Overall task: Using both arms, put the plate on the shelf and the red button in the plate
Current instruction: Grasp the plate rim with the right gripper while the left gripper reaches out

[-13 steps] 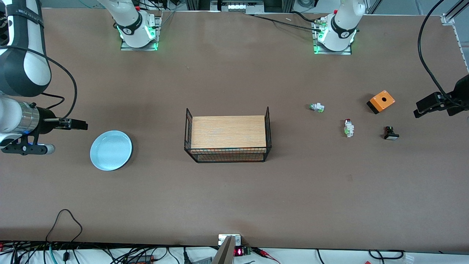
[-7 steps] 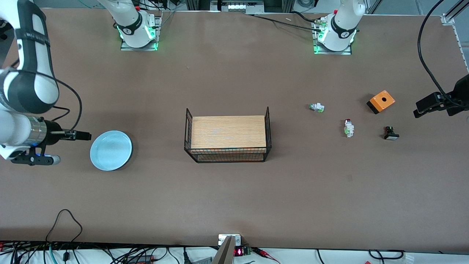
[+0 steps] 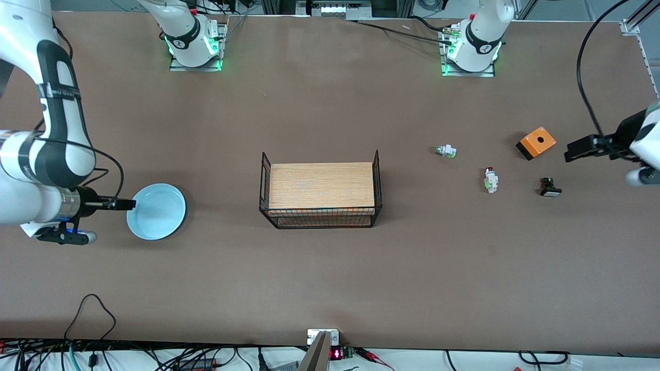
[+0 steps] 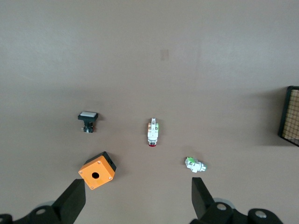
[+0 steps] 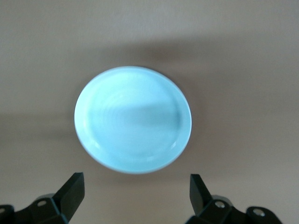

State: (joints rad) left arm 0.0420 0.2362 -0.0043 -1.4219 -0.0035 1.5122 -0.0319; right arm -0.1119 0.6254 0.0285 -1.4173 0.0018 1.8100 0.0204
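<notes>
The pale light-blue plate (image 3: 156, 211) lies on the table toward the right arm's end; it also shows in the right wrist view (image 5: 133, 119). My right gripper (image 3: 125, 204) is open and empty still well above the table, short of the plate on the side away from the rack, and shows in its wrist view (image 5: 135, 196). The red button (image 3: 491, 180), white body with a red cap, lies toward the left arm's end and shows in the left wrist view (image 4: 153, 133). My left gripper (image 3: 571, 152) is open and empty, up over the table beside the orange box, and shows in its wrist view (image 4: 135, 203).
A wooden-topped wire rack (image 3: 322, 193) stands mid-table. Near the red button lie an orange box with a hole (image 3: 536, 142), a black switch with a white cap (image 3: 550, 187) and a white part with a green end (image 3: 445, 150). Cables hang over the table's front edge.
My right gripper has come down and toward the plate, but is still well above it. My left gripper has moved in from the table's end toward the orange box. The objects have not moved.
</notes>
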